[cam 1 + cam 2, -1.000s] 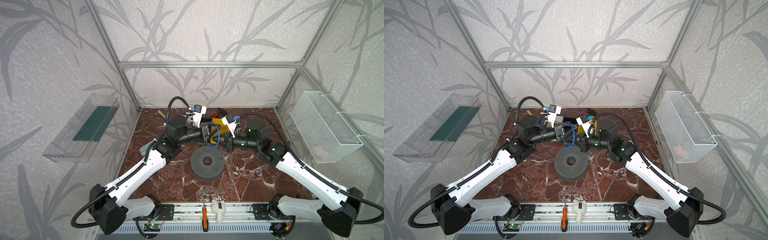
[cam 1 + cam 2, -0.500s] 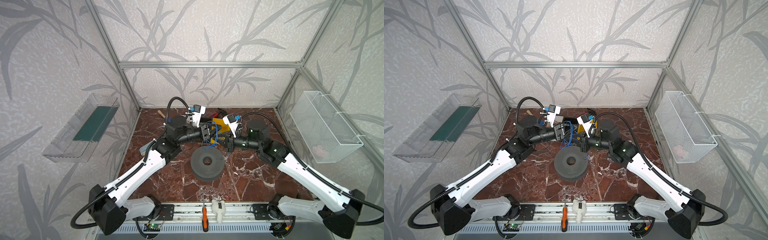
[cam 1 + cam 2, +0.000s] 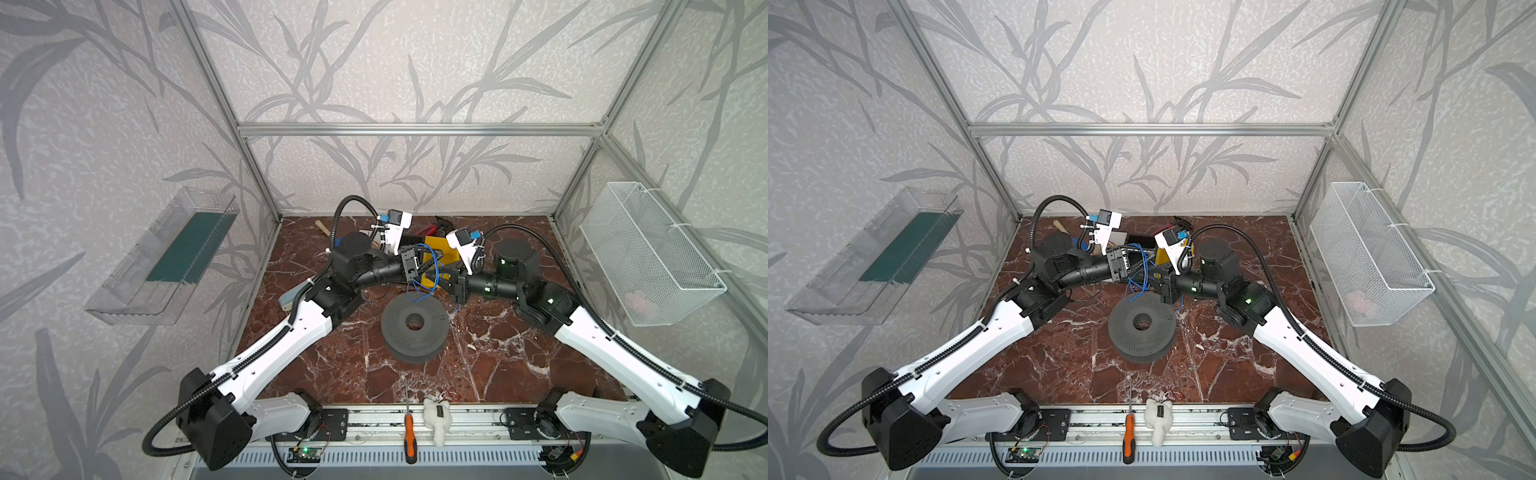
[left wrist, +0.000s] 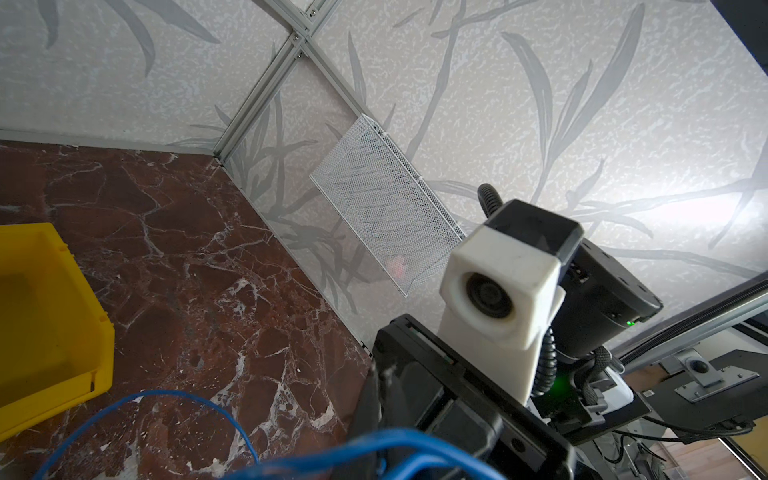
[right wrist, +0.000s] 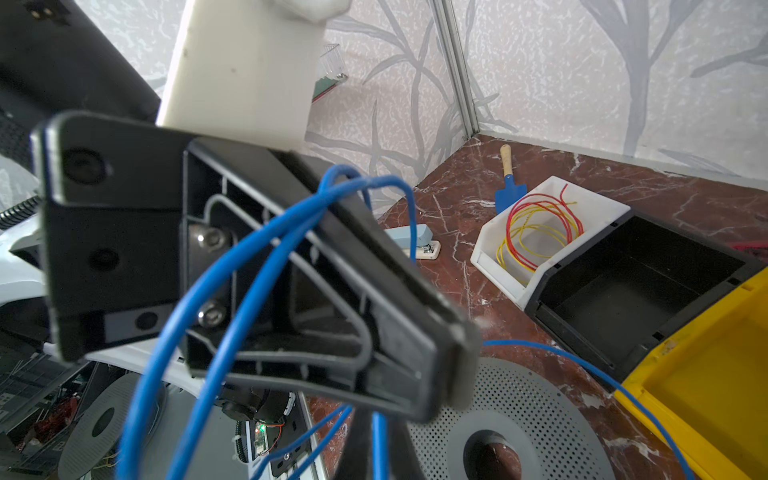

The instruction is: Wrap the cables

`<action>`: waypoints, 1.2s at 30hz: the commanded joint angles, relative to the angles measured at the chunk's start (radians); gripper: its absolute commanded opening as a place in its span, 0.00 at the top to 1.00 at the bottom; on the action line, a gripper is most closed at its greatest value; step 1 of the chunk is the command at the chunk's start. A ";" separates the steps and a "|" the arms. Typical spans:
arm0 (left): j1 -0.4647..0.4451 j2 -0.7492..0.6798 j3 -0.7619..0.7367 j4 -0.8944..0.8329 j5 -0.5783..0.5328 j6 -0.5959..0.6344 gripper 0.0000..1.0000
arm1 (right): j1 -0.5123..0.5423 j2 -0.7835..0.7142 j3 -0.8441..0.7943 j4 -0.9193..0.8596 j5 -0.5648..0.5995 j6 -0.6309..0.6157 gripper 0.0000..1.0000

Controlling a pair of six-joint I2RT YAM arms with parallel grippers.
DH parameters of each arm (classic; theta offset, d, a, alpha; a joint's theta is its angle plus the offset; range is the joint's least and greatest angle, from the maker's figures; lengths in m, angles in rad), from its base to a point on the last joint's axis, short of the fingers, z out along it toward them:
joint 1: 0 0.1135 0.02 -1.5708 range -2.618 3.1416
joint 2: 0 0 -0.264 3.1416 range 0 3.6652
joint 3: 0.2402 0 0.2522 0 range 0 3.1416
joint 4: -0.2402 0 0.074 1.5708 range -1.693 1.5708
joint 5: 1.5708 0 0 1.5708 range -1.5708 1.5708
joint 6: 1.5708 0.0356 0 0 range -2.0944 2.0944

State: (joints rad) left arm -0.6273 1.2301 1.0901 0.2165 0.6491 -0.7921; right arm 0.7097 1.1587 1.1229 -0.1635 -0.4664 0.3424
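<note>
thin bright-blue insulated wire (image 4: 399,438) strung between grippers

it loops around the left gripper (image 5: 459,361), whose jaws are together. the right gripper (image 3: 444,281) is clamped on it. both hang above the grey perforated spool (image 3: 395,324), near the yellow plastic bin (image 3: 440,249).

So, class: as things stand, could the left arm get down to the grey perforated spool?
Probably yes: the spool lies well below the left gripper. But loops of blue cable hang around its shut fingers and dangle towards the spool, so it would likely drag them along.
</note>
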 commanded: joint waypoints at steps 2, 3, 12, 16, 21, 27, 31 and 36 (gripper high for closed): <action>0.006 -0.005 0.001 0.012 0.005 -0.009 1.00 | 0.008 -0.004 0.022 0.010 0.005 -0.012 1.00; 0.005 -0.008 0.001 0.015 0.006 -0.014 1.00 | 0.008 -0.004 0.023 0.010 0.005 -0.012 1.00; 0.013 -0.007 0.032 0.000 0.034 -0.047 1.00 | 0.008 -0.029 0.025 -0.019 0.006 -0.029 0.40; 0.039 -0.016 0.052 -0.038 0.053 -0.042 1.00 | 0.009 -0.085 0.037 -0.110 0.043 -0.072 0.27; 0.076 -0.023 0.062 -0.064 0.087 -0.046 1.00 | -0.007 -0.201 0.021 -0.243 0.137 -0.133 0.24; 0.082 -0.020 0.068 -0.073 0.159 -0.071 1.00 | -0.131 -0.250 -0.060 -0.295 0.134 -0.134 0.24; 0.082 -0.025 0.075 -0.096 0.198 -0.082 1.00 | -0.146 -0.175 -0.110 -0.235 0.107 -0.138 0.22; 0.082 -0.041 0.082 -0.115 0.226 -0.092 1.00 | -0.146 -0.072 -0.177 -0.122 0.099 -0.143 0.21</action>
State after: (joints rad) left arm -0.5457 1.2182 1.1309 0.1047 0.8227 -0.8642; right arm 0.5655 1.0592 0.9707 -0.3561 -0.3496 0.2131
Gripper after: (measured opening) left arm 0.048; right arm 0.792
